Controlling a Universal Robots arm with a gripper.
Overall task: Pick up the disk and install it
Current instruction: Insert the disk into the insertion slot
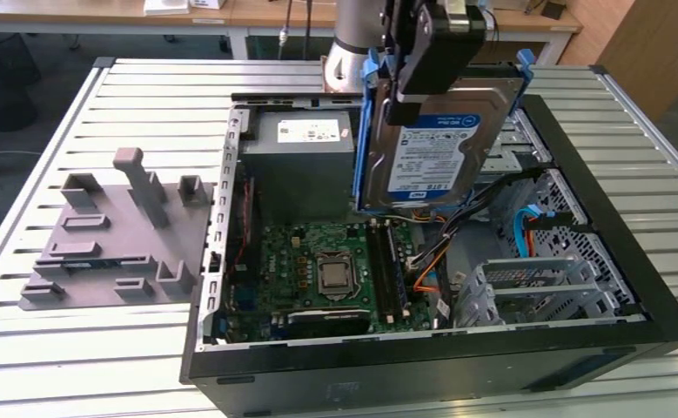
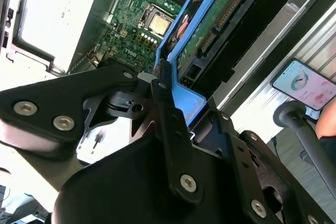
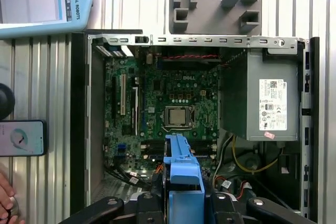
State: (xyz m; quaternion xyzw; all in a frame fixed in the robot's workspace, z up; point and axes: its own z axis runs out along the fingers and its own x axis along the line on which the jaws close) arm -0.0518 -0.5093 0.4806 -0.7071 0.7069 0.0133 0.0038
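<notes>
The disk [image 1: 443, 152], silver with a blue-and-white label and blue side rails, hangs tilted on edge above the open computer case [image 1: 617, 261]. It sits over the middle of the case, between the power supply [image 1: 304, 157] and the drive bays [image 1: 536, 287]. My gripper [image 1: 414, 100] is shut on the disk's upper end. In the second wrist view the black fingers [image 2: 163, 90] clamp the disk's blue rail [image 2: 191, 43], with its green circuit board facing the camera. In the first wrist view the blue rail [image 3: 182, 169] points down at the motherboard [image 3: 168, 114].
A grey fixture [image 1: 118, 235] with posts and slots lies on the slatted table at the exterior view's left. Orange, yellow and blue cables [image 1: 432, 279] run inside the case. A phone [image 3: 21, 137], a tablet [image 3: 42, 1] and a person's hand [image 3: 5, 198] are beside the case.
</notes>
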